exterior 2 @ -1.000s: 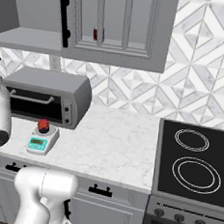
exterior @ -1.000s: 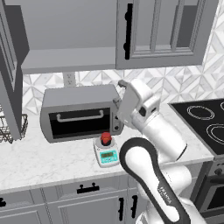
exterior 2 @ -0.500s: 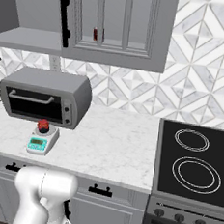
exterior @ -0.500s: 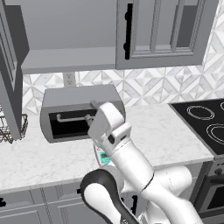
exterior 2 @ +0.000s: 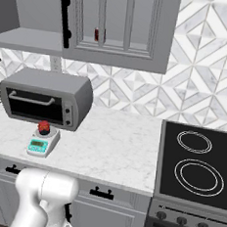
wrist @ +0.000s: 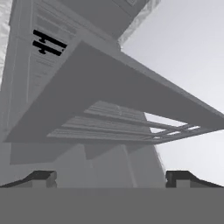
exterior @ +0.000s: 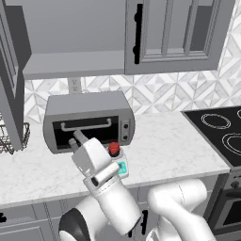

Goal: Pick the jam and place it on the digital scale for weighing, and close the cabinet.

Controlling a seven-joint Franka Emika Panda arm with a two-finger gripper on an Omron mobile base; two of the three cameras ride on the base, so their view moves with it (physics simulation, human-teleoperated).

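Grey kitchen, patterned tile backsplash, marble bench (exterior 2: 117,150) with a toaster oven (exterior 2: 45,99) at the back and a black stove (exterior 2: 199,163) to the side. Jam (exterior 2: 44,126) already sits on the platter of the digital scale (exterior 2: 42,142), in front of the oven; in the left base view we see the same red top (exterior: 113,148) just past the robot's hand, scale (exterior: 122,167) partly hidden behind the wrist. So we judge the weighing part done and the cabinet part left.

Cabinet (exterior: 70,35): open compartment with a bare shelf, and its door (exterior: 10,80) swung out at the far left edge of the left base view, edge-on to us. Neighbouring door (exterior 2: 119,22) is shut, black bar handle (exterior 2: 67,12) on it.

Tool (wrist: 111,178): its two dark tips stand wide apart, nothing between them. Hand view looks up at the cabinet underside and door panel (wrist: 113,96).

Handling, our guess: the door is a stiff hinged panel, light, swings freely, not fragile. No need to grip; a push on the flat outer face near the free edge, away from the hinge, should give the most leverage. The handle of the open door we cannot make out for sure; black bars (wrist: 46,43) in the hand view may be it.

Jam jar is small, rigid, likely smooth; leave it be.
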